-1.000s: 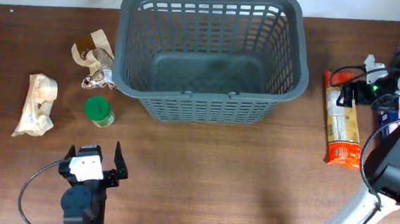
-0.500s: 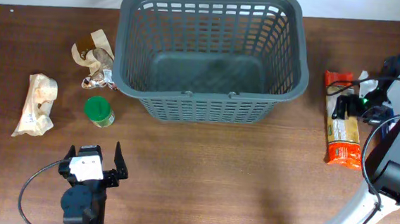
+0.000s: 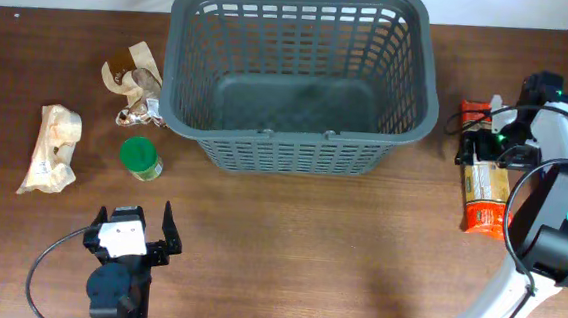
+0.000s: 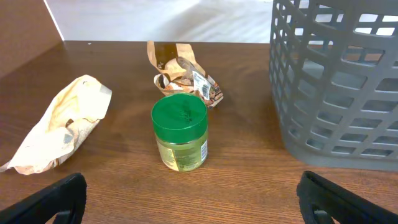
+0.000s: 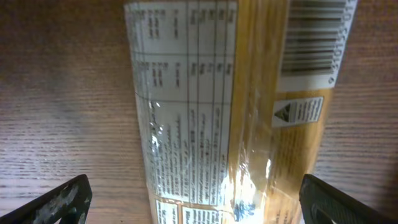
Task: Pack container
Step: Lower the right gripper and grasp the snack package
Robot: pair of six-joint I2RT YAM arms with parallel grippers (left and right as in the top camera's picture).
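Note:
The container (image 3: 296, 137), a large dark grey lattice basket, stands empty at the back centre; its corner also shows in the left wrist view (image 4: 336, 81). My right gripper (image 3: 482, 145) is open and hovers low over the middle of an orange and yellow packet (image 3: 488, 198) that lies flat to the right of the basket. In the right wrist view the packet (image 5: 211, 106) lies between my open fingers (image 5: 196, 205). My left gripper (image 3: 137, 221) is open and empty near the front left, facing a green-lidded jar (image 4: 180, 130), with its open fingertips (image 4: 189, 199) at the bottom corners.
The jar (image 3: 140, 157) stands left of the basket. A crumpled brown wrapper (image 3: 136, 84) lies behind it a little left of the basket. A beige paper bag (image 3: 52, 148) lies at the far left; it also shows in the left wrist view (image 4: 59, 127).
My right gripper has shifted slightly left and come lower over the packet. The left arm and the other items have not moved.

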